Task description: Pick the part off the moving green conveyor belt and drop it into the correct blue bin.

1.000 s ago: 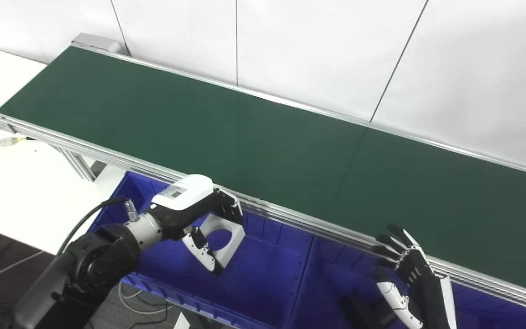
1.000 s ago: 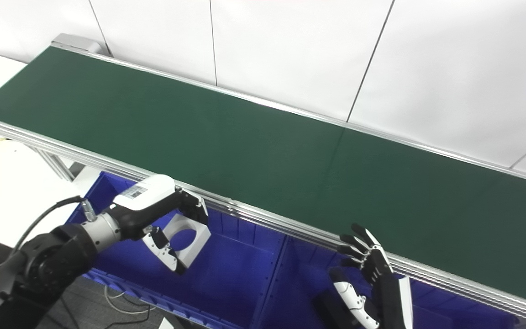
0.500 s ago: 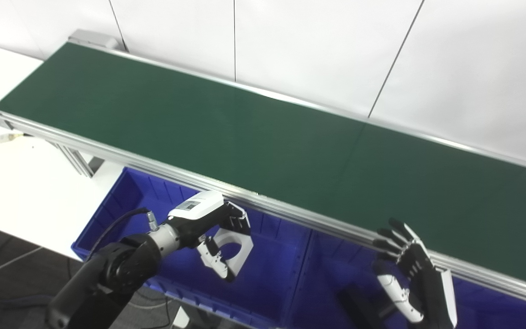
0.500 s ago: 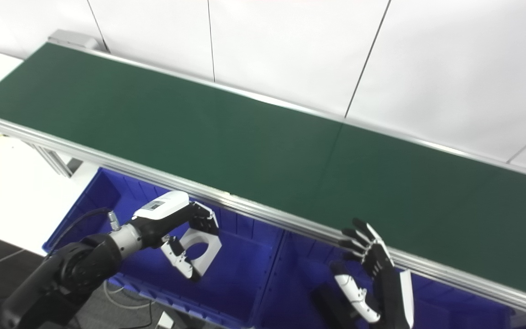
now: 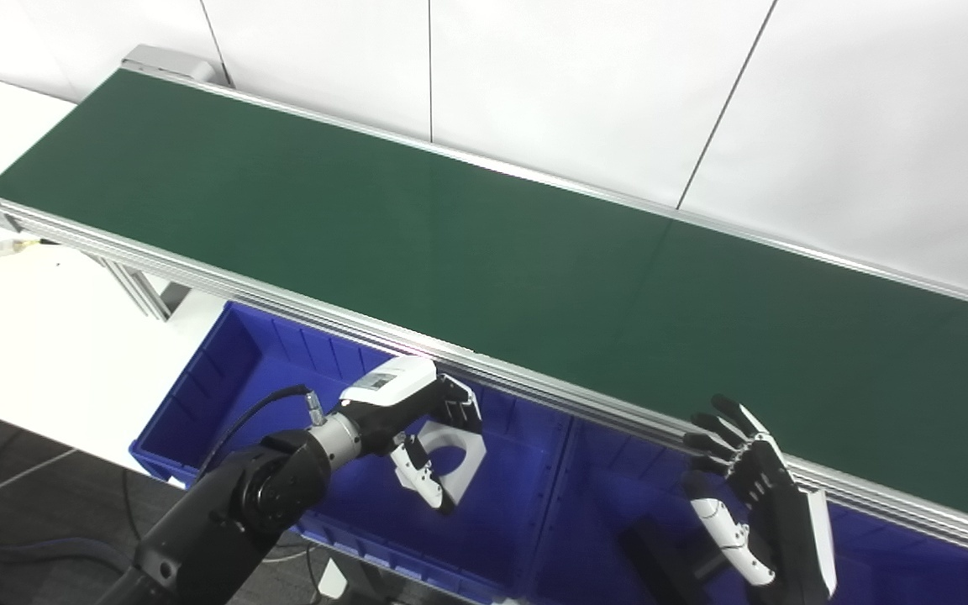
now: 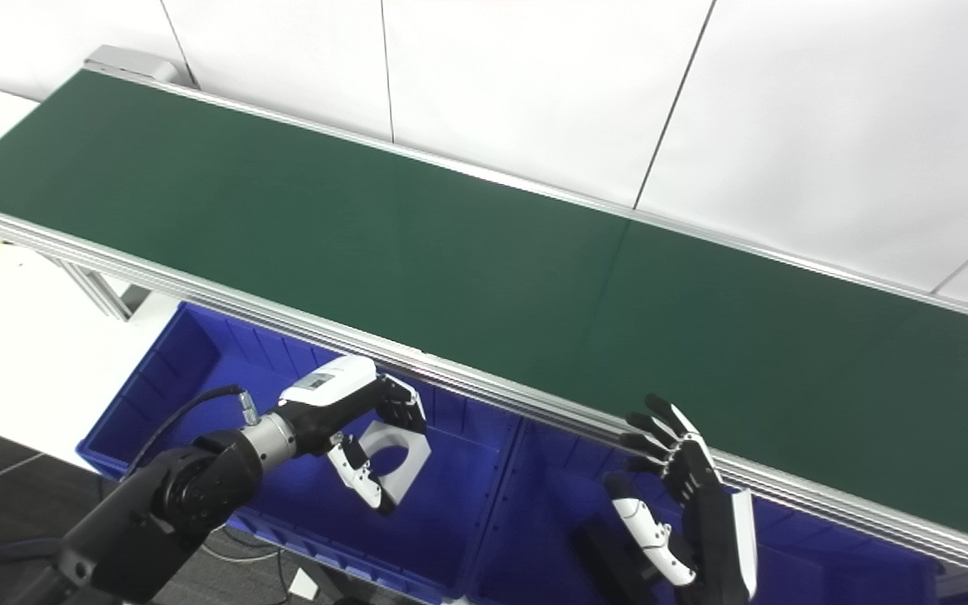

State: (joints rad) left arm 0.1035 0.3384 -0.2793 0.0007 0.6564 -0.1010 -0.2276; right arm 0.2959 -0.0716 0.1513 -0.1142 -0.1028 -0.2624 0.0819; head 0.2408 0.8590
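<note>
Left hand: clasped on the part, fingers over its top edge and thumb under its near side; black forearm enters from the lower left corner.

Part: white, squarish bracket with a round hole through the middle. Carried in the left hand, tilted, suspended over the open left blue bin, clear of the bin floor as far as can be seen.

Green conveyor belt: beyond both hands, running diagonally from upper left to lower right, edged with an aluminium rail. Its surface carries no item.

Right hand: well apart to the right of the left hand, fingers spread and pointing up, grasping nothing. It sits just before the rail, over the right blue bin.

Dark object: inside the right bin, below the right hand; too dim to identify.

White counter: left of the left hand, beneath the belt's end.
</note>
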